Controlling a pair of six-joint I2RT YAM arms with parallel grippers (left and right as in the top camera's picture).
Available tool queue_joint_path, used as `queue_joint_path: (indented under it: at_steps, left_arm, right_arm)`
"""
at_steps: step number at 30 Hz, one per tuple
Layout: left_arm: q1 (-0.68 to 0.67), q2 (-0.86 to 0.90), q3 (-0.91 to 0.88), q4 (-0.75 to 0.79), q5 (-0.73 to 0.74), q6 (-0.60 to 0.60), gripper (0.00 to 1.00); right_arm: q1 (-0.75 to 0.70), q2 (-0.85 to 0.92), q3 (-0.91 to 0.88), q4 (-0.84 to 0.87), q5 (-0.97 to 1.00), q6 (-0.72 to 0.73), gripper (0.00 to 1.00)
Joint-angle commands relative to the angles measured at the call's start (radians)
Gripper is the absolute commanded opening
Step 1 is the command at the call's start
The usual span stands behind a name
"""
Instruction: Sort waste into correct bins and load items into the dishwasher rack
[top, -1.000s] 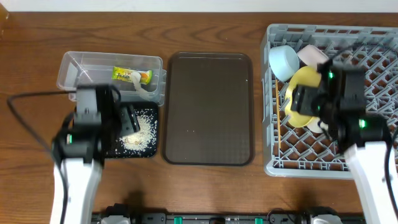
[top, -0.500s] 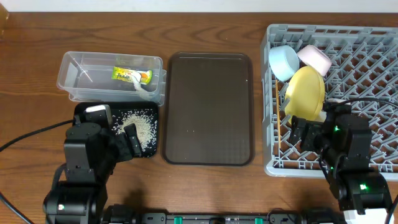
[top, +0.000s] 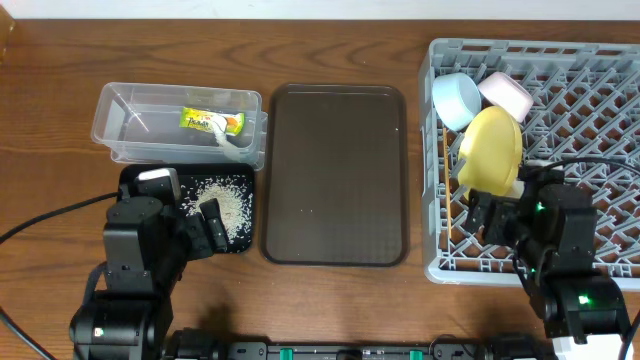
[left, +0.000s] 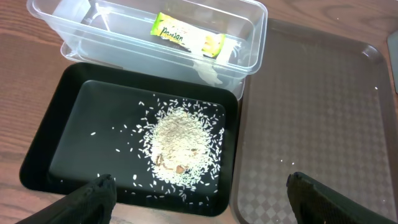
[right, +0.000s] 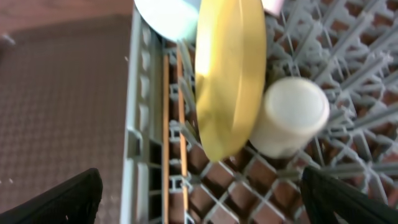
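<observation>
At the lower left of the overhead frame, the left gripper (left: 202, 198) points down over the shallow matte black tray (left: 62, 130). Its jaws are wide and empty above the loose rice heap (left: 180, 140). The glossy printed wrapper (left: 186, 38) lies in the clear tub (left: 252, 31). At lower right, the right gripper (right: 205, 199) hangs equally wide over the grey lattice rack (right: 140, 124). There the smooth yellow plate (right: 227, 74) stands on edge between the round pale cup (right: 289, 121) and the wooden chopsticks (right: 181, 143).
</observation>
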Motion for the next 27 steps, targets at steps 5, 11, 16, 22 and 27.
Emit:
queue_joint_path:
  at_steps: [5, 11, 16, 22, 27]
  left_arm:
    - [-0.002, -0.001, -0.008, 0.003, -0.005, -0.001, 0.9]
    - [-0.002, -0.001, -0.008, 0.003, -0.005, -0.001, 0.9]
    - [-0.002, -0.001, -0.008, 0.003, -0.005, -0.001, 0.9]
    - [-0.002, -0.001, -0.008, 0.003, -0.005, -0.001, 0.91]
    - [-0.002, -0.001, -0.008, 0.003, -0.005, -0.001, 0.9]
  right_arm:
    - [-0.014, -0.038, -0.013, 0.014, 0.048, -0.026, 0.99]
    - [-0.014, -0.214, -0.081, 0.121, 0.048, -0.161, 0.99]
    - [-0.014, -0.417, -0.205, 0.179, 0.043, -0.161, 0.99]
    - [-0.014, -0.621, -0.371, 0.327, 0.051, -0.173, 0.99]
    - [-0.035, -0.719, -0.516, 0.521, 0.048, -0.178, 0.99]
